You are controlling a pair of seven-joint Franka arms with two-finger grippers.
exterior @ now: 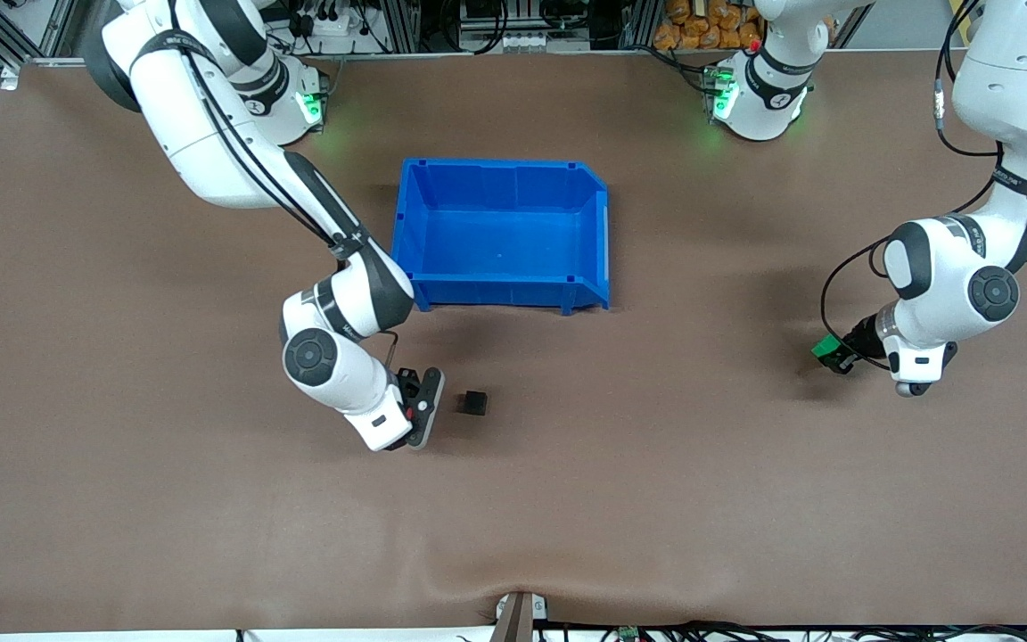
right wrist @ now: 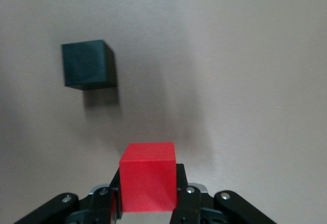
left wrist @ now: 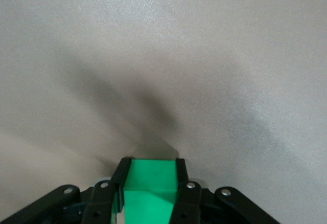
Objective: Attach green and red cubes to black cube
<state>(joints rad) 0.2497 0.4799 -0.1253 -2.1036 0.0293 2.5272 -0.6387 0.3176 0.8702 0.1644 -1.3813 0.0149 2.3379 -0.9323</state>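
The black cube (exterior: pixel 475 403) (right wrist: pixel 88 64) sits on the brown table, nearer the front camera than the blue bin. My right gripper (exterior: pixel 413 412) (right wrist: pixel 148 193) hangs just above the table beside the black cube, toward the right arm's end, shut on the red cube (right wrist: pixel 148 177). In the front view only a sliver of the red cube (exterior: pixel 412 414) shows under the hand. My left gripper (exterior: pixel 832 354) (left wrist: pixel 150 191) is low at the left arm's end of the table, shut on the green cube (exterior: pixel 825 348) (left wrist: pixel 151 185).
An open blue bin (exterior: pixel 589 225) stands mid-table, farther from the front camera than the black cube, with nothing in it. Both arm bases (exterior: pixel 759 94) stand along the table's top edge. A clamp (exterior: pixel 518 615) sits at the table's front edge.
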